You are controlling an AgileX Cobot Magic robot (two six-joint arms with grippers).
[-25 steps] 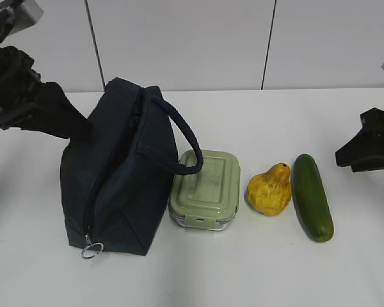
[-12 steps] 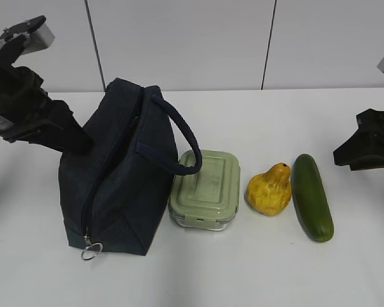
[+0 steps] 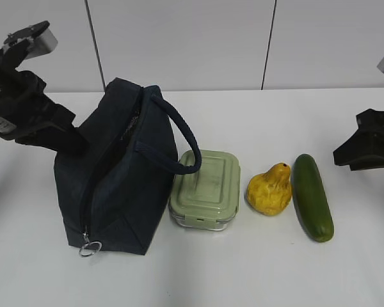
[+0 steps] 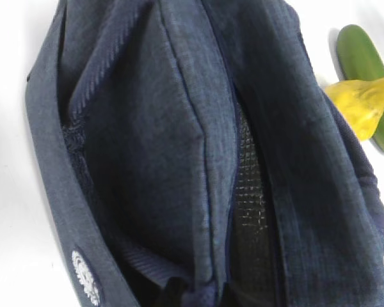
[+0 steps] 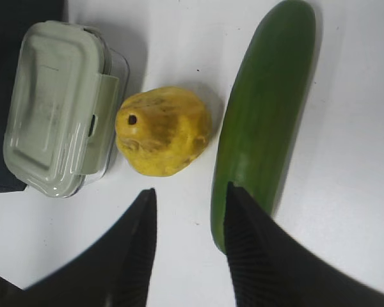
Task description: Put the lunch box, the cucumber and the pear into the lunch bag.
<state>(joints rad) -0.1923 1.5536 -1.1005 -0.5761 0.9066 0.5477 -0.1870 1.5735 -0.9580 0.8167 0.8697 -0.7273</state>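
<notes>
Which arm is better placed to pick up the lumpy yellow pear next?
Right. Its open claw hangs over the table to the right of the lumpy yellow pear and smooth dark green cucumber, empty. The left claw is at the dark navy fabric lunch bag.

White table (image 3: 256, 275) carried, left to right: bag (image 3: 118, 185), lunch box (image 3: 206, 188) touching it, pear (image 3: 269, 189), cucumber (image 3: 312, 197).

The lunch bag (image 4: 179, 160) fills the frame, zip parted; pear (image 4: 365, 102) and cucumber (image 4: 365, 57) lie beyond.
</notes>
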